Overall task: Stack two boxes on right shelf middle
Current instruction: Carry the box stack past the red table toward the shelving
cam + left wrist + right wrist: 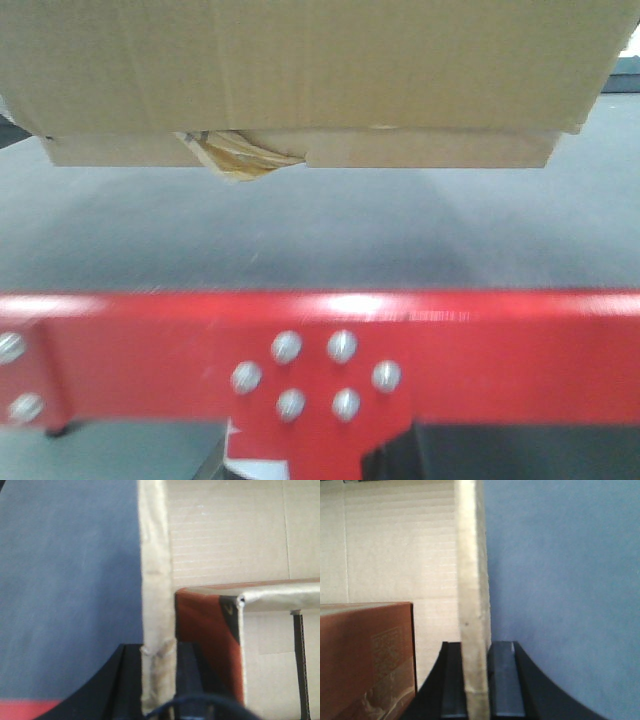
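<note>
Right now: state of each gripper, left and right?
Left gripper: closed, pinching the wall edge of the large box.
Right gripper: closed, pinching the large box's wall edge too.

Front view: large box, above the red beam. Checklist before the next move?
1. Left end effector grip: ok, shut on a cardboard wall.
2. Right end effector grip: ok, shut on a cardboard wall as well.
3. Stack: ok, small box sits inside large box.
4. Tape scrap: not ok, it hangs loose from the large box's underside and might snag.
5. Shelf position: cannot tell, no view shows it.
6. Clearance over red beam: cannot tell, depth unclear.
</note>
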Tool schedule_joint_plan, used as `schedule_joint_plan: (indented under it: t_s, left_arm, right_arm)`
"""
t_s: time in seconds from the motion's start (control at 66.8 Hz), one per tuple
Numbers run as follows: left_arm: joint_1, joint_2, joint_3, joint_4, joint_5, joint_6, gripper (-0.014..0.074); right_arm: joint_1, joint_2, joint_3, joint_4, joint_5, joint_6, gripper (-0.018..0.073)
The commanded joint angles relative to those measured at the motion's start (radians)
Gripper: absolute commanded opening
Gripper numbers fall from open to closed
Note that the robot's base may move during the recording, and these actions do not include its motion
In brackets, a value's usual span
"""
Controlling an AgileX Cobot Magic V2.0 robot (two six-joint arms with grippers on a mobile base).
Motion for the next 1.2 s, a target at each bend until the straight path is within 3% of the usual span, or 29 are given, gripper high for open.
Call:
schedule_joint_plan:
  t_s: [0.0, 1.183]
  left_arm:
    - [-0.001, -0.012, -0.011, 0.039, -0.005, -0.002, -0.0111]
    - [-0.001, -0.012, -0.011, 0.039, -0.005, -0.002, -0.0111]
  right_arm:
    - [-0.007, -0.013, -0.009, -0.044, -0.049, 0.008, -0.0162]
    - [-0.007, -0.013, -0.009, -0.044, -0.051, 0.008, -0.0162]
